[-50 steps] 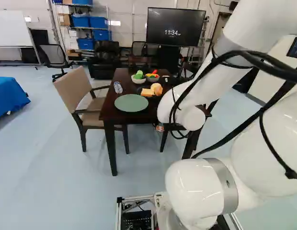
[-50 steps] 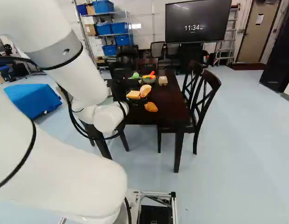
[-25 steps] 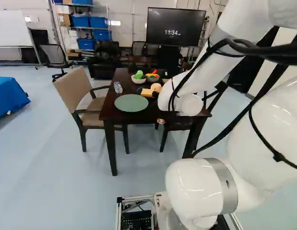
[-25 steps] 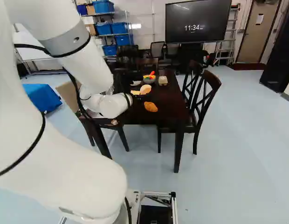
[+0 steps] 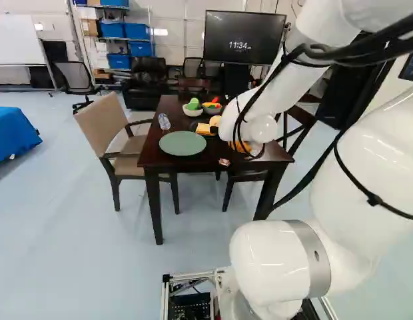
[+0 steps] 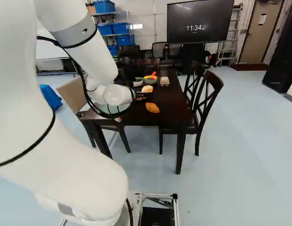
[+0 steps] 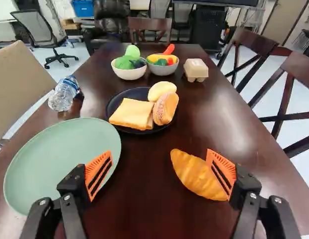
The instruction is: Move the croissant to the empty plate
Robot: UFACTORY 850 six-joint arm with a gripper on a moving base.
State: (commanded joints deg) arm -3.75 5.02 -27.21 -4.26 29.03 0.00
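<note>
From where I'm standing, the white arm (image 5: pixel 276 260) reaches out over the dark wooden table (image 6: pixel 172 103), and the black gripper (image 6: pixel 144 96) at its end is released: its 2 fingers stand wide apart with nothing held. In the wrist view, the orange pads (image 7: pixel 98 174) face each other across a gap. The croissant (image 7: pixel 194 174) lies directly on the table, ahead of the gripper and partly hidden behind 1 finger, though I can't tell whether they touch. The other finger shows against the rim of the green plate (image 7: pixel 55 159), which sits well apart from the croissant.

Farther ahead of the gripper is a dark plate (image 7: pixel 111 105) carrying bread slices (image 7: pixel 131 113), a filled bun (image 7: pixel 165 107) and a pale roll (image 7: pixel 161 90). Past that stand 2 bowls side by side: a white bowl (image 7: pixel 128 74) with green pieces, and a gray bowl (image 7: pixel 163 69) with yellow, red and green ones. A small carton (image 7: pixel 196 68) rests near the gray bowl, and a clear bottle (image 7: pixel 64 94) is just beyond the green plate, near the table's edge.

A tan chair (image 5: pixel 103 130) stands along the bottle's side of the table; 2 dark wooden chairs (image 6: pixel 206 101) line the opposite side.
</note>
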